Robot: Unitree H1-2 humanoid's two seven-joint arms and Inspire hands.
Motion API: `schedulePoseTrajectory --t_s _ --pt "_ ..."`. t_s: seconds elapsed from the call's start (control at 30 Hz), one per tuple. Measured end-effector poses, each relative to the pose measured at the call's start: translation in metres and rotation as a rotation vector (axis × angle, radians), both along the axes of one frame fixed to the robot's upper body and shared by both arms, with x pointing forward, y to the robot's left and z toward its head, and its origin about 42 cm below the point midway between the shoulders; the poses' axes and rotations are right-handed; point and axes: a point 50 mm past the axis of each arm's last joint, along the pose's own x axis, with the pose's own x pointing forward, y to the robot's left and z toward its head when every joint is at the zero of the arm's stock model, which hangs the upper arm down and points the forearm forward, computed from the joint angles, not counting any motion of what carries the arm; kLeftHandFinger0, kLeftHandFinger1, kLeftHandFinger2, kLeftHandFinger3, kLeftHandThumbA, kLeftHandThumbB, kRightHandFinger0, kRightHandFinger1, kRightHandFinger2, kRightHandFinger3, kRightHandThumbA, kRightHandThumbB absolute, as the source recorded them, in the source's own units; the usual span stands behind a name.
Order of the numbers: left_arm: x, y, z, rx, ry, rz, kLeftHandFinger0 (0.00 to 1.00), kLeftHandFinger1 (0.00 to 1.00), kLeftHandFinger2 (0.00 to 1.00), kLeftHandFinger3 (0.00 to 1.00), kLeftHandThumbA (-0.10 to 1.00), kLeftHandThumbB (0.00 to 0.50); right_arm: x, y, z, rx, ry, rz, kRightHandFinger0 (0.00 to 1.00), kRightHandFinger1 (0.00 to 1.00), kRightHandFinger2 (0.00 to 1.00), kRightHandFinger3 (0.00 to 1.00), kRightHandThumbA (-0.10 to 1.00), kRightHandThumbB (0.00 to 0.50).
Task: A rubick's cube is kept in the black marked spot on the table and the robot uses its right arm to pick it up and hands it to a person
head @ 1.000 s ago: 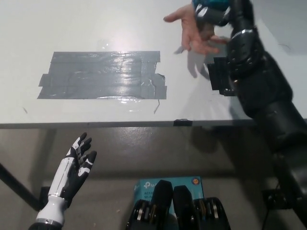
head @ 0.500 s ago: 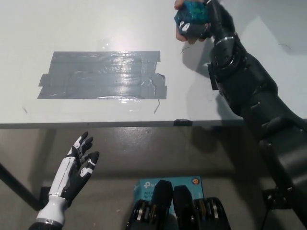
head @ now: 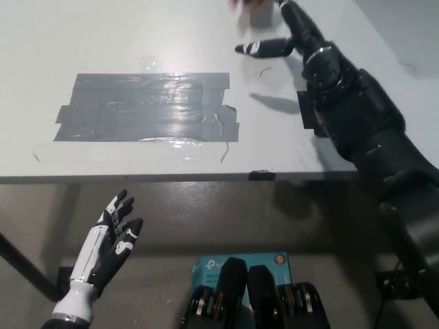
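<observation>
1. Reaching far across the bench (head: pixel 103 41), my black right robot hand (head: pixel 278 42) hangs near the top edge of the view with its fingers (head: pixel 250 49) spread apart and nothing between them; one finger points out flat toward picture left, another slants up and away.
2. My right arm (head: pixel 357 116) is made of bulky, matte black segments, and it throws a soft shadow on the bench surface below it.
3. At the very top edge, just above that robot hand, a sliver of a person's hand (head: pixel 250 3) shows; I cannot see the Rubik's cube anywhere in the view.
4. On the bench is a wide rectangle of overlapping grey tape strips, glossy and wrinkled, with ragged, curling ends on its right side; it lies bare.
5. The bench is pale, smooth and slightly reflective.
6. My white left robot hand (head: pixel 110 240) rests below the bench's front edge at lower left, fingers loosely apart, holding nothing.
</observation>
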Motion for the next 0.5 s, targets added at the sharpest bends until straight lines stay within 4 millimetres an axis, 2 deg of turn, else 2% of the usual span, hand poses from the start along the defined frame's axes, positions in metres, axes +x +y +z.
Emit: schedulePoseTrajectory --t_s 0.03,0.1,0.23,0.33,0.4,0.5 --pt "0.0 0.0 0.0 0.0 0.001 0.0 0.93 1.0 1.0 1.0 0.72 0.108 -0.001 -0.001 0.001 0.007 -0.013 0.003 1.0 1.0 1.0 1.0 0.92 0.498" --pt "-0.001 0.0 -0.001 0.0 0.005 0.002 0.92 1.0 1.0 1.0 0.69 0.1 -0.008 -0.006 0.001 0.036 -0.053 0.012 1.0 1.0 1.0 1.0 0.94 0.472" --pt "-0.002 0.0 -0.003 0.001 0.01 0.003 0.92 1.0 1.0 1.0 0.69 0.106 -0.021 -0.011 -0.014 0.072 -0.077 0.022 1.0 1.0 1.0 1.0 0.96 0.468" --pt "-0.003 0.001 -0.003 0.001 0.014 0.004 0.92 1.0 1.0 1.0 0.66 0.102 -0.038 -0.019 -0.04 0.101 -0.069 0.021 1.0 1.0 1.0 1.0 0.98 0.463" --pt "-0.003 0.001 -0.004 0.001 0.015 0.004 0.92 1.0 1.0 1.0 0.66 0.106 -0.046 -0.023 -0.051 0.113 -0.069 0.023 1.0 1.0 1.0 1.0 0.98 0.438" --pt "-0.003 0.001 -0.004 0.001 0.018 0.005 0.91 1.0 1.0 1.0 0.66 0.109 -0.069 -0.035 -0.085 0.134 -0.044 0.016 1.0 1.0 1.0 1.0 0.98 0.422"
